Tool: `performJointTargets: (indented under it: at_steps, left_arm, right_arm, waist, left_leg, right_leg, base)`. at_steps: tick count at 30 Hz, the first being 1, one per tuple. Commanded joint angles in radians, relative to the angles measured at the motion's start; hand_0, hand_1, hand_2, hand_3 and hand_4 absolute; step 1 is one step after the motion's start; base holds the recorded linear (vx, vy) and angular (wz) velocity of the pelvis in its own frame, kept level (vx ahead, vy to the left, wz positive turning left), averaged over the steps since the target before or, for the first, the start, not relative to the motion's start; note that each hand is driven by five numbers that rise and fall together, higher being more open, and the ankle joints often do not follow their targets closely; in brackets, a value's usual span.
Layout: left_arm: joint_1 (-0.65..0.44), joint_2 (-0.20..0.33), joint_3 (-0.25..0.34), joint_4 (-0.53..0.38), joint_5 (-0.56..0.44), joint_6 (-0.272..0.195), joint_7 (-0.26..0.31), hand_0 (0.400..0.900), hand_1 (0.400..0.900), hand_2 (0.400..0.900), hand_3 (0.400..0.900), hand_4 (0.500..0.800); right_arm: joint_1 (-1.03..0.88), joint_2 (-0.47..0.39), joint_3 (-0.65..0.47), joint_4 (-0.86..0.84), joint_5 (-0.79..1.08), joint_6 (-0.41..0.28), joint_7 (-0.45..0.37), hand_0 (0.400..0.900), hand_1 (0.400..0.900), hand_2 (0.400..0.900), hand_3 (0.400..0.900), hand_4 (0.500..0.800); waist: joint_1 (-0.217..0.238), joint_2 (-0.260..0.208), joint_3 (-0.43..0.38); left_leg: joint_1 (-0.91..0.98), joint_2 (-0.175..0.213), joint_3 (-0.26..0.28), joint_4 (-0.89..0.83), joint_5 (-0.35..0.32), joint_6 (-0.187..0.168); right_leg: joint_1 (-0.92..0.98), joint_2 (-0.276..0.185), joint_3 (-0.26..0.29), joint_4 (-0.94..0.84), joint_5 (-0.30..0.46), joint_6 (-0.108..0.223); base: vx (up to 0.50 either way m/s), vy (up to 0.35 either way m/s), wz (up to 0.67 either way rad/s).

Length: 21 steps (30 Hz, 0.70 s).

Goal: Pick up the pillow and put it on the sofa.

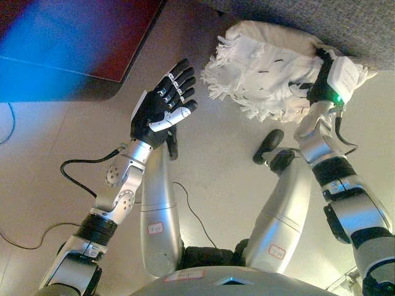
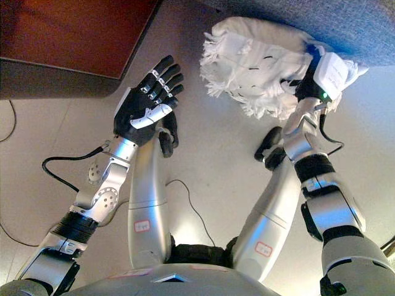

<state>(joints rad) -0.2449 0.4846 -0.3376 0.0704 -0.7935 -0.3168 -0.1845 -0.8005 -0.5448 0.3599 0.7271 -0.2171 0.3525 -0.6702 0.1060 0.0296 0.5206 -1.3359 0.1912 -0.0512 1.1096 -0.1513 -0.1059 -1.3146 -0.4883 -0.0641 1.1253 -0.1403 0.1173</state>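
While the left hand [image 1: 165, 108] hangs free above the floor [image 1: 222, 179], its dark fingers are stretched nearly straight and a little spread, the palm turned toward the camera, and it has hold of nothing. It sits well to the left of the pillow [image 1: 262, 71] and does not touch it.

That pillow is white, soft and shaggy, with fringed strips hanging off its left and lower edges. It is held up at the top right of both views, pressed against the front edge of the grey sofa [image 1: 321, 18], whose woven fabric runs along the upper right corner. Whether the pillow already rests on the seat or is only leaning on the sofa's edge is hard to say from this angle; its fringe hangs over bare floor.

At the pillow's right end is the right hand [image 1: 321, 77], coming up from the lower right. Its wrist and the back of the hand show, but the fingers are buried in the white fabric, so I cannot tell whether they are curled round the pillow or lying flat against it.

Up in the left corner is a dark reddish-brown desk [image 2: 68, 37], seen from above, with a thick darker edge along its near side. It stands well apart from the pillow and the sofa, with pale floor between them.
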Motion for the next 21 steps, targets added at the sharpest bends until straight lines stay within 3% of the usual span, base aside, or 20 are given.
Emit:
performJointTargets:
  at_steps: [1, 4, 5, 6, 12, 15, 21]
  left_arm:
    - [-0.054, -0.068, -0.025, -0.118, -0.022, -0.050, -0.051, 0.900, 0.900, 0.900, 0.900, 0.800]
    - [-0.056, -0.069, -0.030, -0.113, -0.029, -0.042, -0.067, 0.900, 0.900, 0.900, 0.900, 0.800]
    - [-0.057, -0.069, -0.032, -0.113, -0.031, -0.038, -0.069, 0.900, 0.900, 0.900, 0.900, 0.800]
    - [-0.056, -0.069, -0.031, -0.114, -0.032, -0.031, -0.075, 0.900, 0.900, 0.900, 0.900, 0.800]
    - [-0.049, -0.073, -0.027, -0.134, -0.026, 0.010, -0.062, 0.900, 0.900, 0.900, 0.900, 0.800]
    - [-0.047, -0.084, -0.023, -0.144, -0.009, 0.024, -0.048, 0.900, 0.900, 0.900, 0.900, 0.800]
    - [-0.040, -0.084, -0.005, -0.138, 0.005, 0.005, 0.009, 0.900, 0.900, 0.900, 0.900, 0.800]
  right_arm:
    - [-0.125, -0.045, 0.039, 0.070, 0.034, 0.078, 0.109, 0.900, 0.900, 0.900, 0.900, 0.800]
    - [-0.149, -0.051, 0.072, 0.101, 0.074, 0.127, 0.208, 0.900, 0.900, 0.900, 0.900, 0.800]
    - [-0.154, -0.050, 0.077, 0.105, 0.084, 0.140, 0.222, 0.490, 0.490, 0.490, 0.490, 0.554]
    - [-0.155, -0.050, 0.079, 0.105, 0.093, 0.158, 0.243, 0.400, 0.400, 0.400, 0.400, 0.500]
    - [-0.134, -0.033, 0.048, 0.056, 0.135, 0.165, 0.236, 0.400, 0.400, 0.400, 0.400, 0.500]
    - [-0.119, -0.015, 0.021, 0.017, 0.154, 0.144, 0.181, 0.400, 0.400, 0.400, 0.400, 0.500]
    - [-0.057, 0.021, -0.041, -0.092, 0.140, 0.079, 0.093, 0.400, 0.400, 0.400, 0.400, 0.500]
  waist:
    - [0.060, 0.077, -0.001]
    - [0.067, 0.076, -0.001]
    - [0.069, 0.074, -0.001]
    - [0.071, 0.071, -0.001]
    - [0.075, 0.051, -0.001]
    - [0.073, 0.044, -0.001]
    - [0.060, 0.025, -0.001]
  left_leg:
    - [-0.018, 0.034, -0.054, 0.069, -0.098, 0.028]
    - [-0.032, 0.031, -0.059, 0.077, -0.093, 0.025]
    - [-0.034, 0.031, -0.062, 0.077, -0.091, 0.024]
    - [-0.035, 0.031, -0.065, 0.079, -0.089, 0.021]
    - [-0.029, 0.041, -0.078, 0.086, -0.078, 0.014]
    - [-0.017, 0.047, -0.080, 0.078, -0.075, 0.013]
    - [0.045, 0.073, -0.068, 0.019, -0.055, 0.008]
  right_leg:
    - [-0.063, -0.045, 0.093, -0.007, 0.046, 0.032]
    - [-0.079, -0.056, 0.096, 0.007, 0.044, 0.031]
    - [-0.082, -0.058, 0.096, 0.009, 0.045, 0.031]
    - [-0.082, -0.060, 0.094, 0.011, 0.045, 0.031]
    - [-0.076, -0.065, 0.091, 0.026, 0.049, 0.035]
    - [-0.067, -0.064, 0.089, 0.019, 0.054, 0.035]
    - [-0.004, -0.050, 0.061, -0.029, 0.074, 0.039]
  base:
    - [-0.01, -0.004, 0.15]
    - [0.00, -0.004, 0.14]
    - [0.01, -0.018, 0.11]
    - [0.01, -0.030, 0.09]
    - [0.03, -0.034, 0.03]
    - [0.01, 0.001, -0.03]
    - [0.01, -0.006, -0.08]
